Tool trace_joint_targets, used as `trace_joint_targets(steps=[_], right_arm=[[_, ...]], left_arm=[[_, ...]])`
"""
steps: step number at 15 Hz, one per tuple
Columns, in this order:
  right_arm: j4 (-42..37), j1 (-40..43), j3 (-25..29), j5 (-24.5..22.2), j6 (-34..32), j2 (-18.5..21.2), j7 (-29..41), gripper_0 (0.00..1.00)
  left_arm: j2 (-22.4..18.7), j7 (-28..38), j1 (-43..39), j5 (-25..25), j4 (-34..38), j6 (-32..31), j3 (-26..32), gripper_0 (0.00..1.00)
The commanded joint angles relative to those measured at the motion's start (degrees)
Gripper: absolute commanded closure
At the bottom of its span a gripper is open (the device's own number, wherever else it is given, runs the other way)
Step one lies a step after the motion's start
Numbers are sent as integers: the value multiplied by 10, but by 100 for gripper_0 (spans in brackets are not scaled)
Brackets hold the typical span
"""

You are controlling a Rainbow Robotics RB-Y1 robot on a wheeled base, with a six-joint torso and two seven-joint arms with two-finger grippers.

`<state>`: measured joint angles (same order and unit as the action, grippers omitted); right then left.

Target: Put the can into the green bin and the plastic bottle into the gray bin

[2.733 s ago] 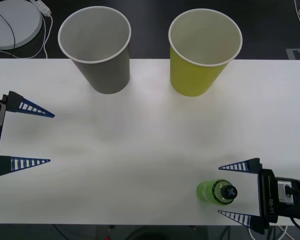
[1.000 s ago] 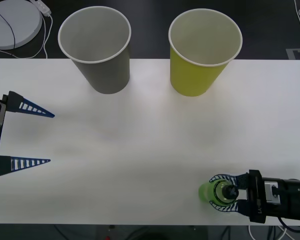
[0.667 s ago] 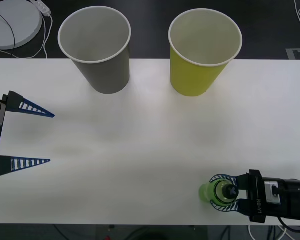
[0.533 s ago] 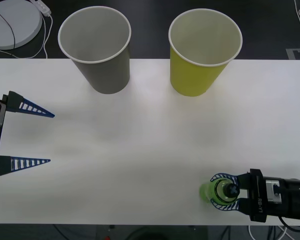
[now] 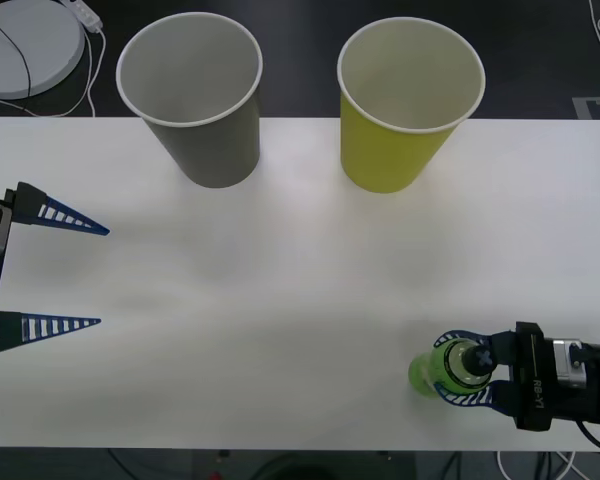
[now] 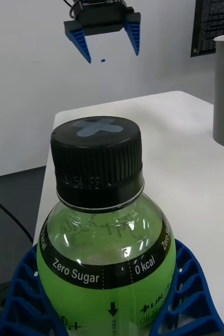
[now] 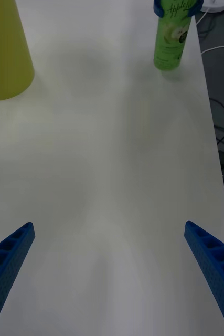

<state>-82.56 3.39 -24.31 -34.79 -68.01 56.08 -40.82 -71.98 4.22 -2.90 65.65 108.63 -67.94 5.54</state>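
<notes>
Right gripper (image 5: 467, 368) clamped on the plastic bottle (image 5: 450, 366) at the table's (image 5: 300, 290) near right edge — blue fingers (image 6: 195, 294) hugging the body below the black cap (image 6: 97, 152). Bottle tilted, base at or just off the surface. Left gripper (image 5: 50, 272) parked at far left, fingers spread wide. Gray bin (image 5: 195, 95) and green bin (image 5: 405, 100) upright at the far edge, well apart from the bottle.

You are looking at a smooth white table (image 5: 280, 300) sitting over dark floor (image 5: 540, 60), where a round white disc (image 5: 25, 40) with a cable is lying.
</notes>
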Motion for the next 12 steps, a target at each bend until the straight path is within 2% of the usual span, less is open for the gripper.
trace_joint_targets(steps=[1,5,8,12], right_arm=[[-76,47,59,-26,39,20,66,100],[-173,102,138,-80,86,26,186,100],[-228,124,171,-118,121,26,270,100],[-284,137,211,-166,133,26,387,100]], left_arm=[[0,0,0,0,0,0,0,0],[0,0,0,0,0,0,0,0],[0,0,0,0,0,0,0,0],[0,0,0,0,0,0,0,0]])
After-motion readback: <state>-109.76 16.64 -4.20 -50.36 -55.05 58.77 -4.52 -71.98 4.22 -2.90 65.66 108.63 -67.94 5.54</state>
